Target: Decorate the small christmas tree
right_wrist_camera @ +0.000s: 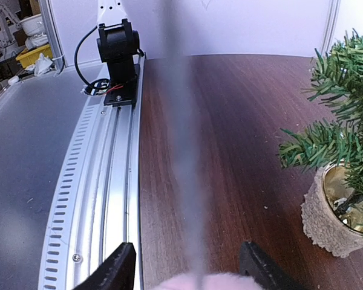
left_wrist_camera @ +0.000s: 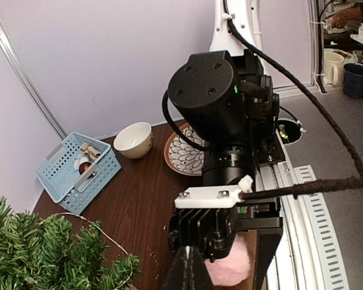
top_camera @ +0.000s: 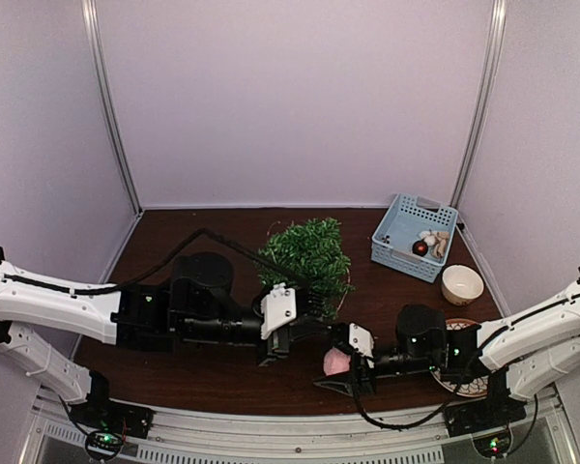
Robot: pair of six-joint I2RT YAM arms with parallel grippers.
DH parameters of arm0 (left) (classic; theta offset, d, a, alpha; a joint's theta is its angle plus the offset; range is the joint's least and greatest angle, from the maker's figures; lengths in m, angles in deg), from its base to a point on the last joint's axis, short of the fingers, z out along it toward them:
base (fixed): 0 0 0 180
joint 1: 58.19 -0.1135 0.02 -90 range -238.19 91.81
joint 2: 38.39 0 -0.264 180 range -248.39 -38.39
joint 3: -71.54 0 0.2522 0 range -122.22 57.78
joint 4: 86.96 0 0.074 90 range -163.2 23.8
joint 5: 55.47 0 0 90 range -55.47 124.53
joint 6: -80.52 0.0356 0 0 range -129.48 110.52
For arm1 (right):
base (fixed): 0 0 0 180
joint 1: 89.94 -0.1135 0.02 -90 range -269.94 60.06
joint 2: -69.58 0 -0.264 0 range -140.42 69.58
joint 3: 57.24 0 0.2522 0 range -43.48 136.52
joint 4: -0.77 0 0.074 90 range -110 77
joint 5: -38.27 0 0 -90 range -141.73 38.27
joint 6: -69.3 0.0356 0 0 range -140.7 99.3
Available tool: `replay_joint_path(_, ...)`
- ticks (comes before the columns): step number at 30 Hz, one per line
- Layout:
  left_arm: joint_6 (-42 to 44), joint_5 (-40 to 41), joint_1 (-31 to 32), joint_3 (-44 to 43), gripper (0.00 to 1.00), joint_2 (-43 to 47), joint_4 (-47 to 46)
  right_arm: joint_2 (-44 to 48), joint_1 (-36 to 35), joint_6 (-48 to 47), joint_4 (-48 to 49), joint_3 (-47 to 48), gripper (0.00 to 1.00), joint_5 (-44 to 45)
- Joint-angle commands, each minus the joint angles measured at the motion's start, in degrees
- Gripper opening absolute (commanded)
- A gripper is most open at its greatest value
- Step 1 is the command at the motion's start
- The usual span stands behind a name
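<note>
Pale lilac enclosure walls, dark wooden table.

Item 1. Found the small christmas tree upright at mid-table, just beyond both grippers. Saw its pale pot at the right edge of the right wrist view.

Item 2. Found the left gripper raised in front of the tree, jaws pressed together. Could not make out anything pinched between them.

Item 3. Found the right gripper facing it, jaws part-spread to either side of a pink pompom. Could not tell contact from near-contact. Noted a blurred grey strip running up the right wrist view from the pompom; could not identify it.

Item 4. Logged well off to the right: a blue basket holding what look like small vegetables, a cream bowl, and a patterned plate partly under the right arm.

Handling note. Judged the step in hand to be securing the pompom for carrying to the tree. Judged it best done as follows:
- closing squarely on the middle of the fluff, gently enough to spare its shape yet firmly enough to prevent slipping;
- keeping it clear of the wood during any sideways travel;
- keeping off the left gripper, very near;
- approaching a near outer branch from above, avoiding any push on the pot, probably light and easily tipped.
</note>
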Motion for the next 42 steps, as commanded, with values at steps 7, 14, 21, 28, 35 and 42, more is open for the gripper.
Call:
replay_joint_path(7,0.7,2.2,0.4,0.1,0.00,1.9,-4.8,0.7,-0.5,0.6,2.0,-1.4,0.47,0.0)
replay_joint_path(14,0.0,3.2,0.3,1.5,0.00,3.0,-3.5,1.9,-0.5,1.5,1.5,-1.8,0.50,0.5)
replay_joint_path(21,-2.4,8.6,0.4,6.4,0.00,4.9,-1.8,2.8,-0.5,1.7,-1.5,-1.4,0.25,4.7)
replay_joint_path(28,-5.8,23.9,0.2,10.4,0.00,5.2,-2.9,-6.4,-0.5,5.2,-7.9,7.8,0.14,13.8)
replay_joint_path(35,-6.7,32.7,-0.2,11.8,0.00,4.4,-5.6,-9.0,-0.5,6.4,-1.4,8.4,0.19,15.2)
replay_joint_path(42,-4.6,19.1,-0.2,9.2,0.00,7.1,-5.4,-14.2,-0.5,2.5,16.5,1.6,0.28,12.1)
